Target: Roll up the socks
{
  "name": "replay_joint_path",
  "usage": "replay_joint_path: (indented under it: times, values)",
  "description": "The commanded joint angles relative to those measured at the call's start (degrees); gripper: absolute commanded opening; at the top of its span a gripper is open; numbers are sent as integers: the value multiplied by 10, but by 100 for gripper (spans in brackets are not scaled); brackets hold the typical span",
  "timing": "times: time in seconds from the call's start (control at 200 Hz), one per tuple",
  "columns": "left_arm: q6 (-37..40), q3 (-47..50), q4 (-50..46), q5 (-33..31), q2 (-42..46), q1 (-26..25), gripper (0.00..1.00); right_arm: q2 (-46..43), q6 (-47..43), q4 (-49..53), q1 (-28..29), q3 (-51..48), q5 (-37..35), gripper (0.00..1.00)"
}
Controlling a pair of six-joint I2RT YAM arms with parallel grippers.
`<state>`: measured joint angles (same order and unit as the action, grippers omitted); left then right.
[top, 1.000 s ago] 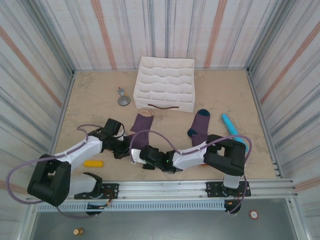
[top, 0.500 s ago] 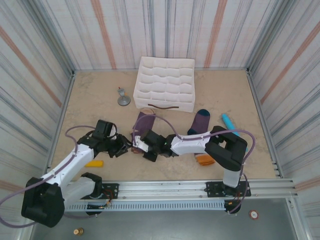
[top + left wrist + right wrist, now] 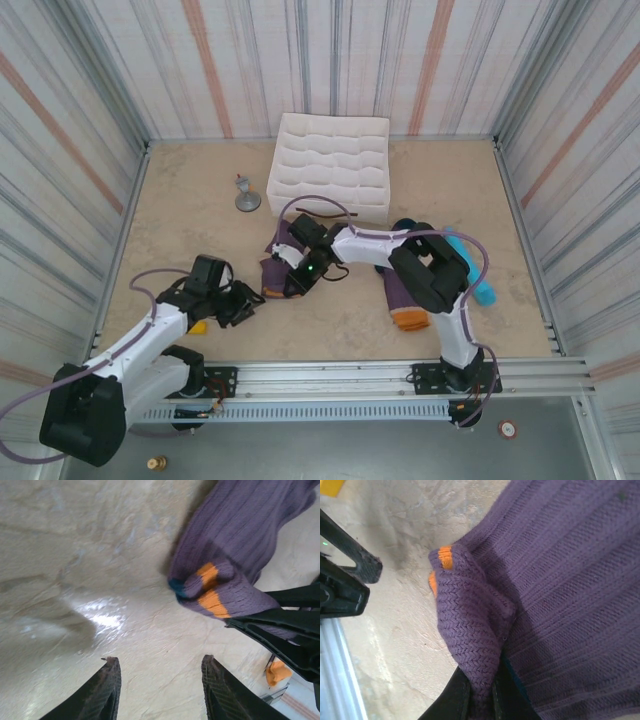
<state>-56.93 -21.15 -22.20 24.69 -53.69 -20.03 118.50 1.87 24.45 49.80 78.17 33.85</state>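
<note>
One purple sock (image 3: 281, 252) lies in front of the white box, its near end folded into a small bundle showing orange cuff (image 3: 210, 587). My right gripper (image 3: 295, 274) is shut on a fold of that sock (image 3: 560, 580), with purple knit pinched between its fingers (image 3: 456, 700). My left gripper (image 3: 244, 304) stands open just left of the bundle, apart from it, with bare table between its fingertips (image 3: 109, 687). A second sock (image 3: 404, 296) with an orange cuff lies to the right, partly under the right arm.
A white divided box (image 3: 330, 175) stands at the back centre. A teal cylinder (image 3: 482, 288) lies at the right. A small yellow block (image 3: 196, 326) sits by the left arm. A small metal stand (image 3: 246, 199) is left of the box.
My left gripper has opened, let go of the sock and drawn back to the left. The right gripper has carried the sock's end away from the near edge, folding it over.
</note>
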Motion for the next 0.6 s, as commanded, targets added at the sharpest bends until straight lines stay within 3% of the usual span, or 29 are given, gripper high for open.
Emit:
replay_joint_path:
  times: [0.0, 0.596]
  values:
    - [-36, 7, 50, -31, 5, -11, 46, 37, 57, 60, -11, 23, 80, 0]
    - [-121, -6, 150, -140, -90, -86, 47, 105, 155, 97, -43, 84, 110, 0]
